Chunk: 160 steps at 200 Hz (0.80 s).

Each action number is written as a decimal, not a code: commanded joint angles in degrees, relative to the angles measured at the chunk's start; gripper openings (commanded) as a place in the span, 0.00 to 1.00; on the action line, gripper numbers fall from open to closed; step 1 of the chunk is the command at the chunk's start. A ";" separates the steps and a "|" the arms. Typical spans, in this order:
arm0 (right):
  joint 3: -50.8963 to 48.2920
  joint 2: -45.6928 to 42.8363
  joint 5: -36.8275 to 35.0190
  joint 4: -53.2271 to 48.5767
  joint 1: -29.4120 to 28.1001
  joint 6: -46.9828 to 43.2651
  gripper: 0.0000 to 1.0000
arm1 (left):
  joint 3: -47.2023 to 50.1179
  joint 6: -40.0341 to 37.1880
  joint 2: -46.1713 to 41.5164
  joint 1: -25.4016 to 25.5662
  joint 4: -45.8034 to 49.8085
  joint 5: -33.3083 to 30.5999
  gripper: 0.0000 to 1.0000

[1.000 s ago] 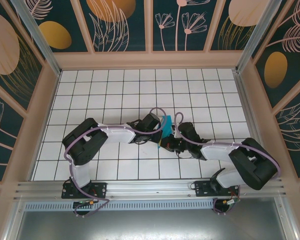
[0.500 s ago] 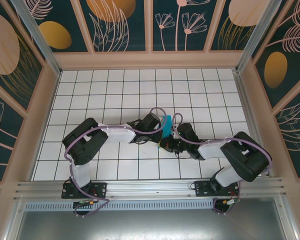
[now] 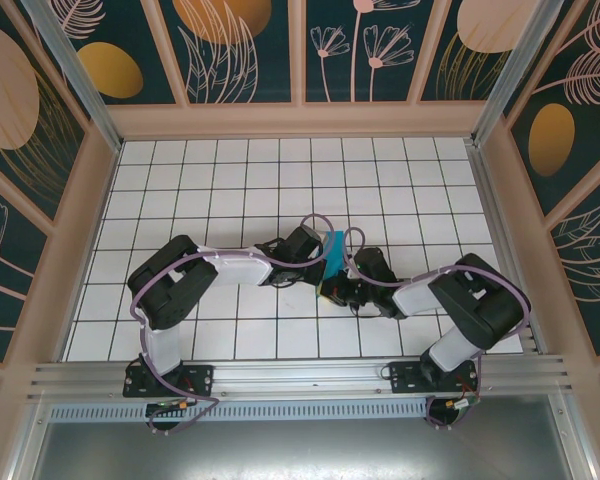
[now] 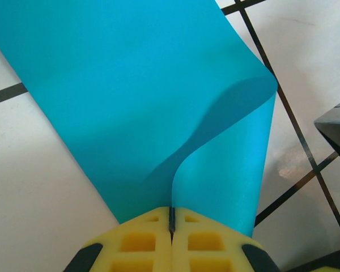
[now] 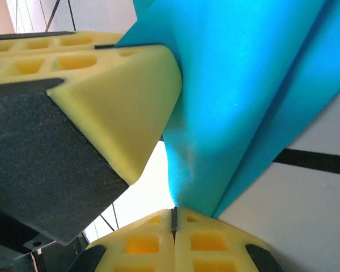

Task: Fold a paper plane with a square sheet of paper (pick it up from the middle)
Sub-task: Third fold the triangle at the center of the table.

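The square sheet of paper point(image 3: 334, 245) is teal-blue and stands bent between both grippers near the middle of the tiled table. In the left wrist view the sheet point(image 4: 136, 96) curls over on itself, and my left gripper point(image 4: 171, 214) is shut on its edge. My right gripper point(image 5: 174, 214) is shut on a corner of the folded sheet point(image 5: 243, 96), right beside the left gripper's yellow fingers point(image 5: 119, 96). From above, the left gripper point(image 3: 322, 256) and right gripper point(image 3: 331, 290) meet at the paper. The paper plane is not yet made.
The white tiled table point(image 3: 230, 190) is walled by patterned panels at the back and sides. A metal rail point(image 3: 300, 375) runs along the near edge, where both arm bases sit. The right arm's elbow point(image 3: 480, 300) rises near the right wall.
The right arm's elbow has swung left toward the centre. Both grippers stay shut on the paper, which has barely moved.
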<state>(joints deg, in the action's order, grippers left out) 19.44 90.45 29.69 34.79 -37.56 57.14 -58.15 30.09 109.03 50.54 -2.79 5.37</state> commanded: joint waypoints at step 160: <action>2.79 -2.83 4.12 -3.28 7.86 -4.02 0.00 | -1.26 -1.08 2.39 -0.19 4.59 -0.18 0.04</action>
<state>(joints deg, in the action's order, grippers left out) 20.56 85.95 31.83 30.35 -29.76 54.33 -58.96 30.06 109.34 50.57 -2.00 5.37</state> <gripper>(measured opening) 0.068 0.047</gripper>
